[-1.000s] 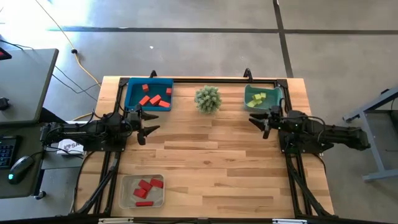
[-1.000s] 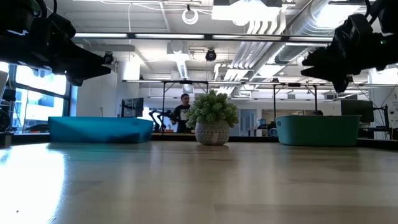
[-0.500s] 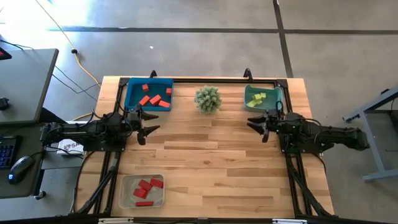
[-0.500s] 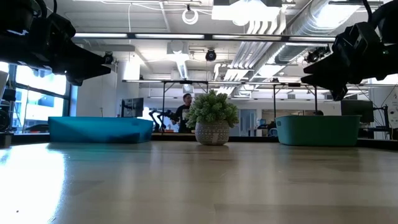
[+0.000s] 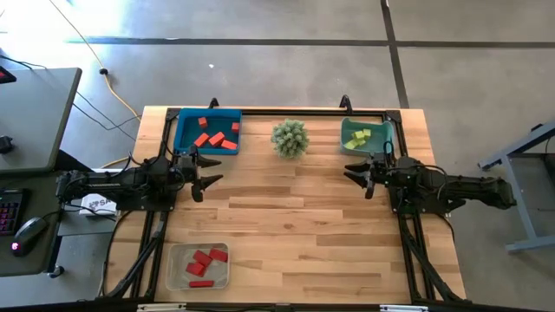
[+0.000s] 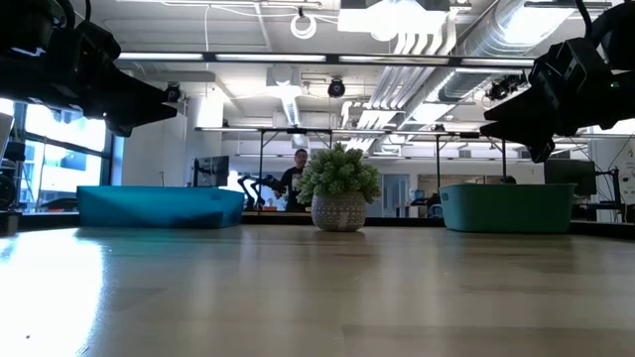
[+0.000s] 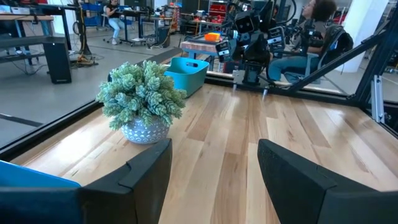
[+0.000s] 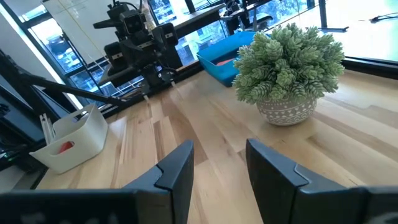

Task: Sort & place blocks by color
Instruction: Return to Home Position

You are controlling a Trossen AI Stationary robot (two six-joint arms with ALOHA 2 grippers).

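Above the pale wooden table (image 5: 286,225), left gripper (image 5: 211,172) and right gripper (image 5: 355,177) hover, dark jaws apart, seemingly empty.

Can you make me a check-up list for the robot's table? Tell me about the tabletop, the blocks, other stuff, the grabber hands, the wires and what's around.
Surface: wooden table; no loose block seen on it.
Job's things: orange-red blocks in the blue bin; yellow-green blocks in the green bin; red blocks in the white bin.
Clutter: potted plant between the blue and green bins.
Grippers: left gripper open and empty, near the blue bin; right gripper open and empty, near the green bin.
Cables: yellow cable on the floor.
Surroundings: desk to the left; a person far behind.
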